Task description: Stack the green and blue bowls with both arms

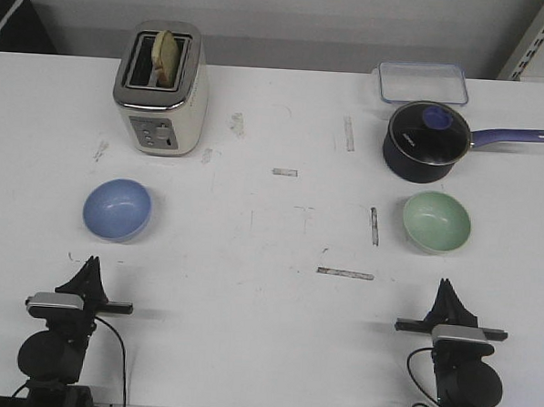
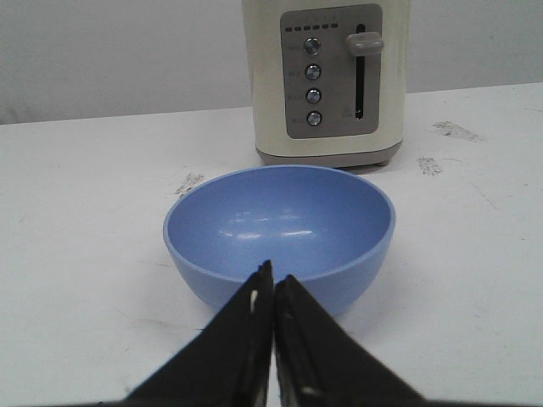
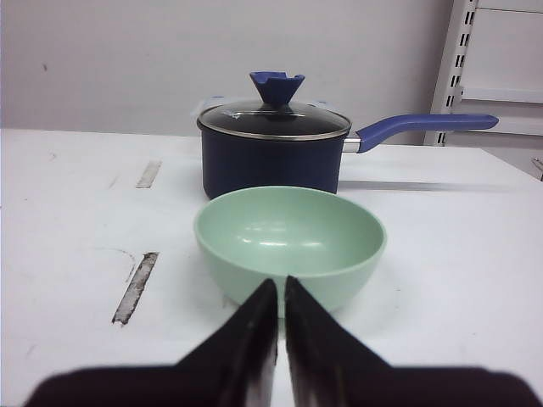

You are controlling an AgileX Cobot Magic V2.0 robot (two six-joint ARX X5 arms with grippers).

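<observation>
The periwinkle blue bowl (image 1: pixel 117 208) stands upright and empty on the left of the white table; it also shows in the left wrist view (image 2: pixel 280 229). The pale mint green bowl (image 1: pixel 436 221) stands upright and empty on the right, also in the right wrist view (image 3: pixel 290 240). My left gripper (image 1: pixel 90 264) is shut and empty, just short of the blue bowl (image 2: pixel 273 275). My right gripper (image 1: pixel 445 286) is shut and empty, just short of the green bowl (image 3: pixel 281 288). The bowls are far apart.
A cream toaster (image 1: pixel 161 88) with bread in it stands behind the blue bowl. A dark blue lidded saucepan (image 1: pixel 426 140) with a long handle stands right behind the green bowl. A clear plastic container (image 1: pixel 422 83) is at the back right. Tape marks dot the table.
</observation>
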